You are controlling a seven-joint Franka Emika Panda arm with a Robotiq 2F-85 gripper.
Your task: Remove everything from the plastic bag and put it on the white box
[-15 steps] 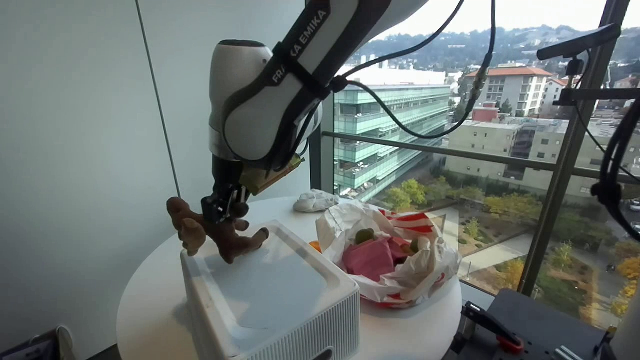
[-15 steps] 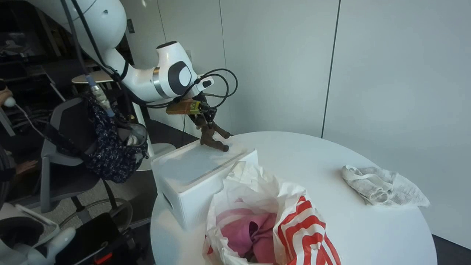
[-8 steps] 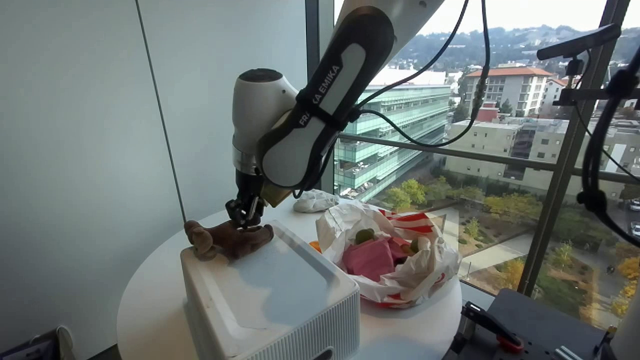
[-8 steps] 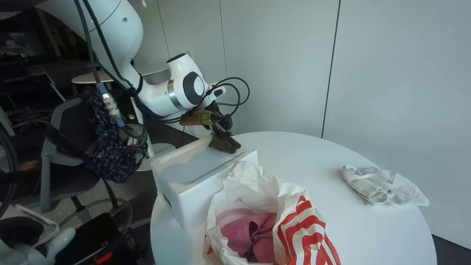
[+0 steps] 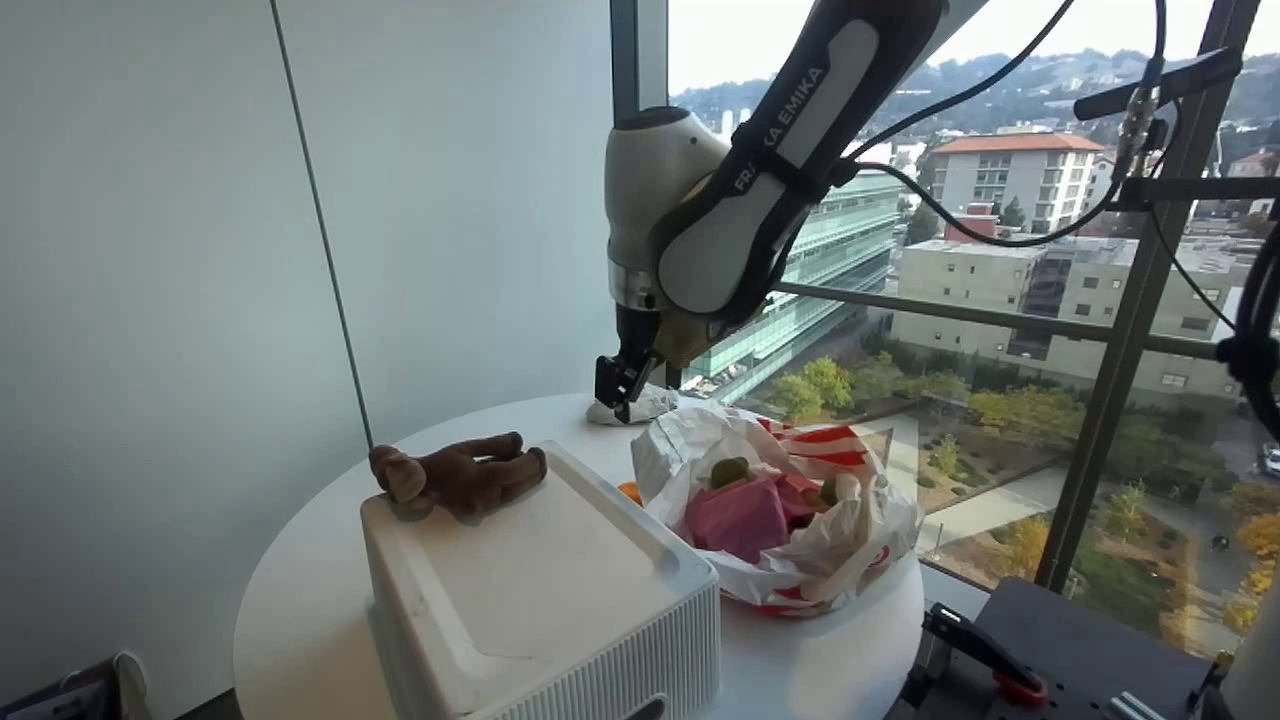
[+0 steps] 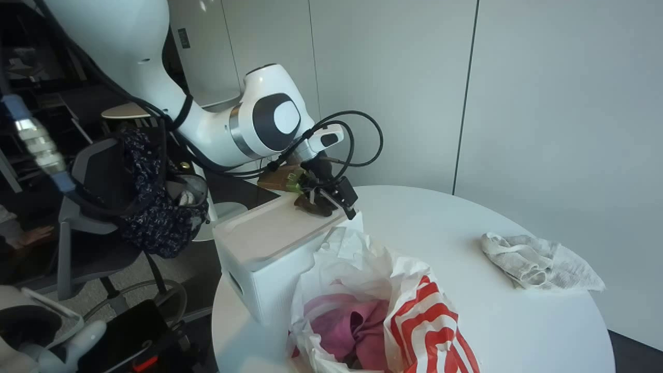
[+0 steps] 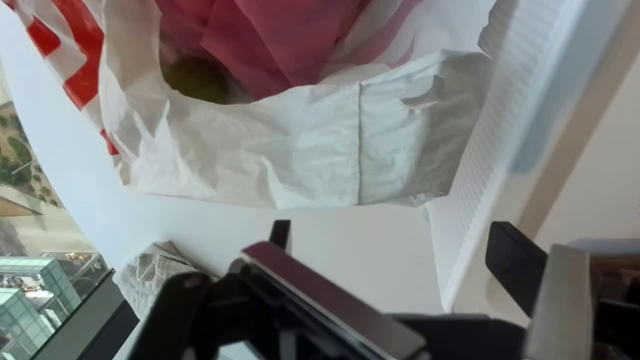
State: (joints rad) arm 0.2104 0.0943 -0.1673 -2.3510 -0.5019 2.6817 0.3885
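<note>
On white box (image 5: 560, 590), brown plush toy (image 5: 470, 485) at one edge, open room beside. Tool (image 7: 391, 237) clear of toy, jaws wide. Plastic bag (image 5: 690, 440) near desk (image 5: 300, 610) rim; window (image 5: 980, 280) behind.

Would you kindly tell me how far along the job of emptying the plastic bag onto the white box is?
Partly done: the brown plush toy lies on the white box.

In hand: nothing; the gripper is open, apart from the toy.

Remaining: at least the pink cloth and a green round fruit, both visible inside the plastic bag. Whatever lies beneath the cloth is hidden.
</note>
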